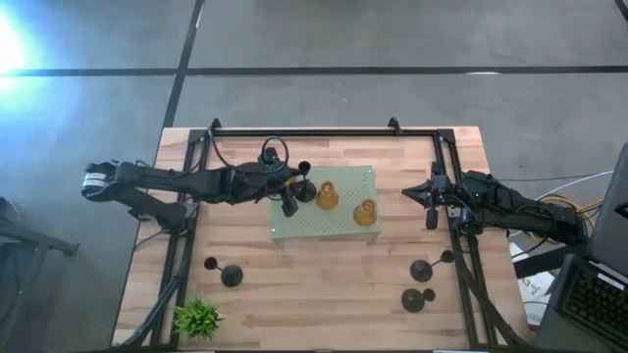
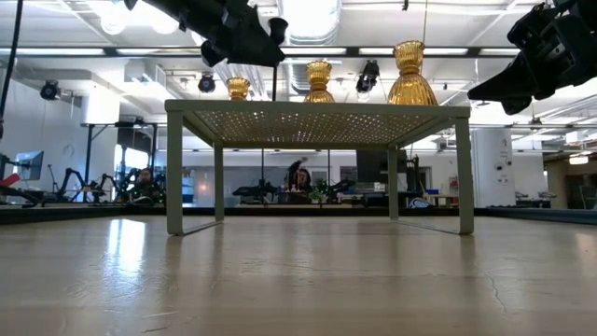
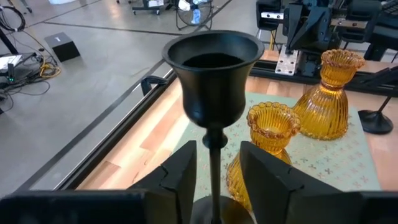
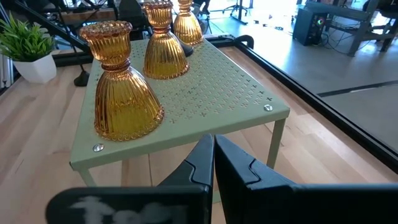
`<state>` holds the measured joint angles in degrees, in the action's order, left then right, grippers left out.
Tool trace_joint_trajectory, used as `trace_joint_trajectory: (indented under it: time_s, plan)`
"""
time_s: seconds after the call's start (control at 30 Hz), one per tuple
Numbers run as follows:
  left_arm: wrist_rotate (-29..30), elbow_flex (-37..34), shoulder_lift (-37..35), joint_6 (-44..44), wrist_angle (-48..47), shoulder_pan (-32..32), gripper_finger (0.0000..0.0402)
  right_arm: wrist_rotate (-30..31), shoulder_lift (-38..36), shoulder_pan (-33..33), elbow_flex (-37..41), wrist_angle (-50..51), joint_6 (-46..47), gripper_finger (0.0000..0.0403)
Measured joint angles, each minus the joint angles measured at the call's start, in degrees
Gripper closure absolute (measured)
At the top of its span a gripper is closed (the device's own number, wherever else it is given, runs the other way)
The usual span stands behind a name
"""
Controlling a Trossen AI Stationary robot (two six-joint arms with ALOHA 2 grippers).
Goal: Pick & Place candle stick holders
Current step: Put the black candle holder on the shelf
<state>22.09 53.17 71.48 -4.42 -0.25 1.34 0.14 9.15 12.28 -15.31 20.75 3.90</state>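
1. Placing step: the left gripper has its fingers open around the stem of a black candle stick holder, now standing on the pale green stand – beside the amber holders.
2. Next, I judge: back the open fingers away from it.
3. The right gripper waits near the stand's right side – fingers pressed together, empty.

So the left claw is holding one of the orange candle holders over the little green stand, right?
Not quite: the left claw has let go of a black candle holder and is open around its thin stem, as the left wrist view shows. The claw is indeed over the green stand, where the orange candle holders already sit.
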Motion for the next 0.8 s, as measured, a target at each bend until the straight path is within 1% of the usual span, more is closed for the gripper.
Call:
trace_joint_trajectory:
  time_s: [0.13,0.27,0.47,0.57,0.7,0.8]
  plan:
    - [0.0,0.0,-1.3,-1.0,-3.6,0.0,0.0256,0.0,0.0,0.0,0.0,0.0,0.0,0.0394]
    - [-0.8,0.0,-3.3,-2.8,-6.8,-0.1,0.0251,0.0,0.0,0.0,0.0,0.0,0.0,0.0394]
    - [-6.8,0.0,-7.4,-5.4,-8.6,-1.0,0.0250,0.0,0.0,0.0,0.0,0.0,0.0,0.0394]
    - [-9.3,0.0,-9.8,-6.0,-8.5,-2.1,0.0250,0.0,0.0,0.0,0.0,0.0,0.0,0.0394]
    - [-9.6,0.0,-12.8,-6.1,-8.3,-4.5,0.0250,0.0,0.0,0.0,0.0,0.0,0.0,0.0394]
    - [-9.6,0.0,-14.7,-6.1,-8.3,-7.6,0.0250,0.0,0.0,0.0,0.0,0.0,0.0,0.0394]
